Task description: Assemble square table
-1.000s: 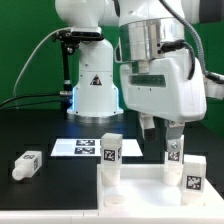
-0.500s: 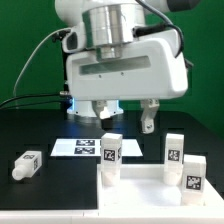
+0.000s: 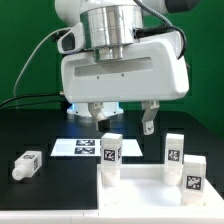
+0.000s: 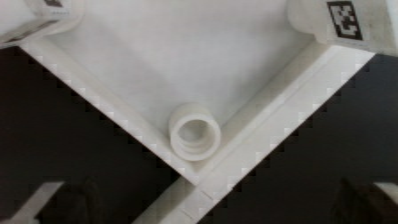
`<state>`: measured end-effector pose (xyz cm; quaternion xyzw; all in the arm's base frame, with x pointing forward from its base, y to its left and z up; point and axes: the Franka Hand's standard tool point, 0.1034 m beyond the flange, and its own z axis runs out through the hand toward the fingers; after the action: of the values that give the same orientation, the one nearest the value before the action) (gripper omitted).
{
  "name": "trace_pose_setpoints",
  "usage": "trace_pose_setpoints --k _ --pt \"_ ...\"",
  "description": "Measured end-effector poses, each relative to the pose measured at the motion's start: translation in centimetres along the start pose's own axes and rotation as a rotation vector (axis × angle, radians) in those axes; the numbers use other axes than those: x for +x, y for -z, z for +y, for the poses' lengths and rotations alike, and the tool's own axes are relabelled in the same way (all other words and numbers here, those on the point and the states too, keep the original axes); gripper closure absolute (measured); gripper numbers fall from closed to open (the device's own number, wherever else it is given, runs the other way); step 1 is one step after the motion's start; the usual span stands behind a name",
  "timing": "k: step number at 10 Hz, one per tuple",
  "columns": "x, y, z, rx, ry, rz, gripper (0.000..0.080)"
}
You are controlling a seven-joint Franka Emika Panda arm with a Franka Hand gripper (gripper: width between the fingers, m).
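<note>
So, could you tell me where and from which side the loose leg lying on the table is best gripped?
Grip the loose leg across its narrow middle, coming straight down from above. It lies on its side on the black table, apart from everything else, so its long flanks are free for the open gripper to straddle.

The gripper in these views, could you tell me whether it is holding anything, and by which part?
Nothing is held: the gripper hangs open above the tabletop, its fingers clear of every leg.

Black table (image 3: 40, 135) bears tabletop (image 3: 140, 190) — loose leg (image 3: 27, 165).
</note>
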<state>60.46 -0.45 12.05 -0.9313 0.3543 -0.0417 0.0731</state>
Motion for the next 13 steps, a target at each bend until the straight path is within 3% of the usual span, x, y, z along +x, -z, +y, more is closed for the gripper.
trace_pose_setpoints --k 2,3,6,7,8,11,12,13 --pt "1.2 0.3 5.1 -0.029 0.063 -0.024 0.0151" --pt "1.7 -0.1 6.9 -0.040 0.056 -0.020 0.0151" --pt "1.5 -0.4 6.9 -0.041 0.061 0.008 0.0151" --pt "1.7 -0.7 7.5 -0.046 0.103 0.007 0.0151" --pt "2.0 -1.3 9.1 -0.060 0.144 0.008 0.0151" --pt "0.2 -3.8 16.6 -0.103 0.213 -0.049 0.0151" --pt "0.1 -3.9 17.5 -0.109 0.205 -0.038 0.0151" --pt "0.1 -3.9 17.4 -0.110 0.208 -0.038 0.0151"
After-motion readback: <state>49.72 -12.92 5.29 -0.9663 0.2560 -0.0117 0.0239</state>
